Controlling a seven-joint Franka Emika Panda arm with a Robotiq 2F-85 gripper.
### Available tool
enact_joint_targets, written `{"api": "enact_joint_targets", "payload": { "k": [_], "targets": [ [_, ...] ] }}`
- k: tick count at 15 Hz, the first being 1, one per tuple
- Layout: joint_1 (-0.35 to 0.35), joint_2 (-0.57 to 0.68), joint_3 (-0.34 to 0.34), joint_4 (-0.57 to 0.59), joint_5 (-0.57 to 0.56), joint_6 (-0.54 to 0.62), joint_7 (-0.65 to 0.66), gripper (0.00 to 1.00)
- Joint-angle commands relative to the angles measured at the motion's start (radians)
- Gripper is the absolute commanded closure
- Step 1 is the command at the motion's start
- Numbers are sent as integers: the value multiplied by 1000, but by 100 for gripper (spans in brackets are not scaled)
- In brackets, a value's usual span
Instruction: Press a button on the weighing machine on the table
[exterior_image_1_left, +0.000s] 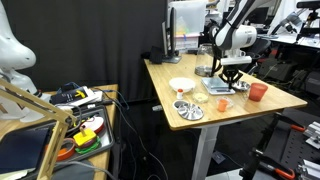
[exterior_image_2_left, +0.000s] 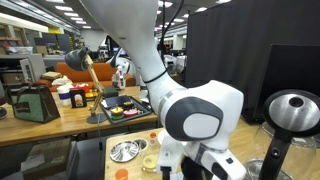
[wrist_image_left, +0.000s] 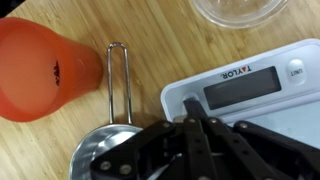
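Note:
The weighing machine (wrist_image_left: 232, 72) is a flat grey-silver slab with a dark display and a "TAYLOR" label. It lies on the light wooden table (exterior_image_1_left: 170, 72), in an exterior view (exterior_image_1_left: 219, 89) under my arm. My gripper (wrist_image_left: 190, 103) is shut, fingers together. Its tip rests on the round button at the left of the display. A second button (wrist_image_left: 296, 70) sits at the right of the display. In an exterior view my arm's wrist (exterior_image_2_left: 200, 120) fills the foreground and hides the weighing machine.
An orange cup (wrist_image_left: 45, 68) (exterior_image_1_left: 258, 92) and a metal measuring cup (wrist_image_left: 100, 155) with a wire handle lie beside the weighing machine. A clear bowl (wrist_image_left: 238, 10), a white bowl (exterior_image_1_left: 181, 85) and a round metal dish (exterior_image_1_left: 189, 110) (exterior_image_2_left: 125, 150) are nearby. A cluttered low bench (exterior_image_1_left: 80, 100) stands beside the table.

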Motion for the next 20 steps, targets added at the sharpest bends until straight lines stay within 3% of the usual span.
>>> {"api": "enact_joint_targets", "payload": {
  "k": [1, 14, 20],
  "targets": [
    [-7, 23, -1, 35, 23, -42, -33, 100],
    [8, 30, 6, 24, 22, -73, -28, 100],
    [-12, 82, 8, 77, 46, -109, -22, 100]
  ]
}}
